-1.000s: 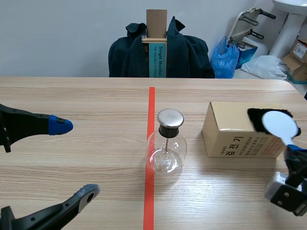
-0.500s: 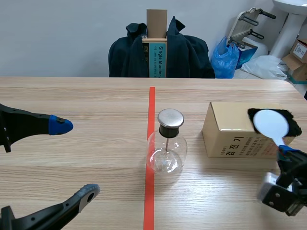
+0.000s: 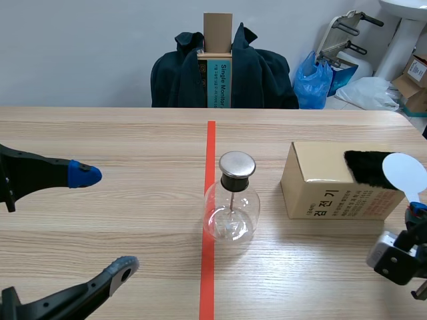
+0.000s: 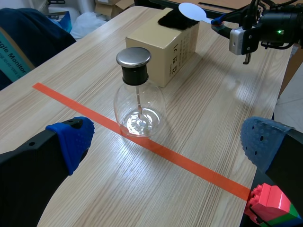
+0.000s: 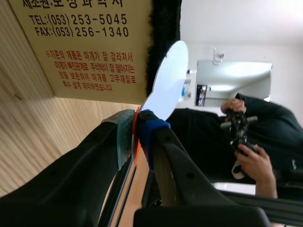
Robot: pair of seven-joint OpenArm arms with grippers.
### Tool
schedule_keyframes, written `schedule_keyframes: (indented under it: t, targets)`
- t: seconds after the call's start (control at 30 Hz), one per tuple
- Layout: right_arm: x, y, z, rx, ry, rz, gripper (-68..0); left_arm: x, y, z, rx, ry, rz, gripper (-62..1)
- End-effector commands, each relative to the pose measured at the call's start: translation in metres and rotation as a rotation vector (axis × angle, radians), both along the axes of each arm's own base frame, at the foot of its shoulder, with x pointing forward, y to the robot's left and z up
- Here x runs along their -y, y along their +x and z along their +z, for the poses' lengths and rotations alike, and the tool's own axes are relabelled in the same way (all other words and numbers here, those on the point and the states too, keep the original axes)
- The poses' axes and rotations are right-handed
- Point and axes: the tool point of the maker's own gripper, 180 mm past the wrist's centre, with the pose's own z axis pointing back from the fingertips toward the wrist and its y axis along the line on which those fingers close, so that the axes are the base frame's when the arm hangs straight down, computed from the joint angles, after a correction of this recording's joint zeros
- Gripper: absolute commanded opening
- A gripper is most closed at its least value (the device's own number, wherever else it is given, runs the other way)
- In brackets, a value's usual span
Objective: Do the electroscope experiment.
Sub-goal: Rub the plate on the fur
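Observation:
The electroscope, a clear glass flask with a round metal cap, stands just right of the red tape line. Right of it lies a cardboard box with a black fur patch on its top. My right gripper is shut on the handle of a white round paddle, whose disc stands at the fur's right end. The right wrist view shows the paddle pinched at my right gripper, beside the fur. My left gripper hangs open left of the flask.
A chair draped with a dark jacket stands behind the table's far edge. Bags and boxes lie on the floor at the back right. A red and green brick sits by my left gripper's finger. A person's hand shows beyond my right gripper.
The right gripper slid the paddle left over the fur, then back right to the fur's right end. The left arm and the flask have not moved.

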Motion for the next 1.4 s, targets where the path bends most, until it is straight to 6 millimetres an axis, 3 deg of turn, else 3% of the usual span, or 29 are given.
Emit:
schedule_keyframes:
  t: [0.0, 0.07, 0.23, 0.4, 0.43, 0.57, 0.77, 0.93, 1.1, 1.27, 1.37]
  targets:
    - [-0.021, 0.000, 0.004, 0.010, 0.013, 0.123, -66.9, 0.002, 0.001, 0.006, 0.010, -0.033, 0.009, 1.4]
    - [-0.031, 0.001, 0.006, 0.019, 0.026, 0.160, -66.9, 0.002, 0.001, 0.006, 0.010, -0.033, 0.009, 1.4]
    - [0.013, 0.006, 0.004, 0.012, -0.016, -0.078, -66.9, 0.002, 0.001, 0.006, 0.010, -0.033, 0.009, 1.4]
    - [-0.023, 0.006, 0.008, 0.026, 0.006, 0.126, -66.9, 0.002, 0.001, 0.006, 0.010, -0.032, 0.009, 1.4]
    - [-0.024, 0.006, 0.007, 0.028, 0.011, 0.117, -66.9, 0.002, 0.001, 0.006, 0.010, -0.032, 0.009, 1.4]
    - [0.009, 0.009, 0.005, 0.021, -0.020, -0.069, -66.9, 0.002, 0.001, 0.006, 0.010, -0.033, 0.009, 1.4]
    - [-0.025, 0.008, 0.007, 0.030, 0.010, 0.112, -66.9, 0.002, 0.001, 0.006, 0.010, -0.032, 0.009, 1.4]
    - [0.013, 0.009, 0.005, 0.015, -0.029, -0.085, -66.9, 0.002, 0.001, 0.006, 0.010, -0.032, 0.009, 1.4]
    - [-0.019, 0.009, 0.007, 0.026, 0.000, 0.090, -66.9, 0.002, 0.001, 0.006, 0.010, -0.032, 0.009, 1.4]
    - [0.011, 0.009, 0.006, 0.020, -0.030, -0.068, -66.9, 0.002, 0.001, 0.006, 0.010, -0.032, 0.009, 1.4]
    - [0.005, 0.008, 0.004, 0.006, -0.026, -0.019, -66.9, 0.002, 0.001, 0.006, 0.010, -0.032, 0.009, 1.4]
